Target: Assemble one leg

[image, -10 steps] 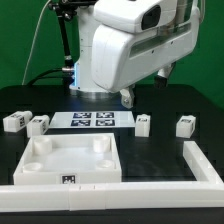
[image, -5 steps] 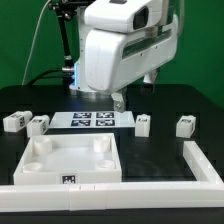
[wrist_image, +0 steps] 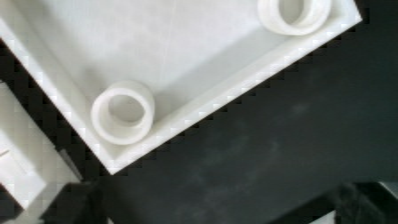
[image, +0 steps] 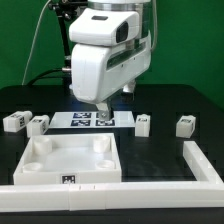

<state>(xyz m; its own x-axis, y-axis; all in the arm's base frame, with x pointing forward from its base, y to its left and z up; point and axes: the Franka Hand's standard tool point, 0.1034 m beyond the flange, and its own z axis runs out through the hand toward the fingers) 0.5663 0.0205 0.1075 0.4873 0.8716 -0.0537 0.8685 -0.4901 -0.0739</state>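
Along the near edge of the worktop (image: 165,100) a white rail (image: 150,192) runs the full width, then turns back along the edge at the exterior view's right. Just behind it, toward the near corner at the exterior view's left, lies the large white panel (image: 72,160) with round sockets at its corners. The wrist view looks down on one socket (wrist_image: 121,108) and part of another over the black top.

Farther back four tagged blocks sit in a row, all loose on the surface. The outermost leg (image: 14,122) and the second leg (image: 38,125) are close together near the edge at the exterior view's left. The third leg (image: 143,124) sits just beside the marker board (image: 92,119), and the fourth leg (image: 185,125) is nearer the opposite edge.

Over the black top beside the white panel hangs the gripper (image: 103,108). Its fingers are spread wide with nothing between them, and it is well apart from every leg. The arm (image: 105,55) rises behind it toward the far edge
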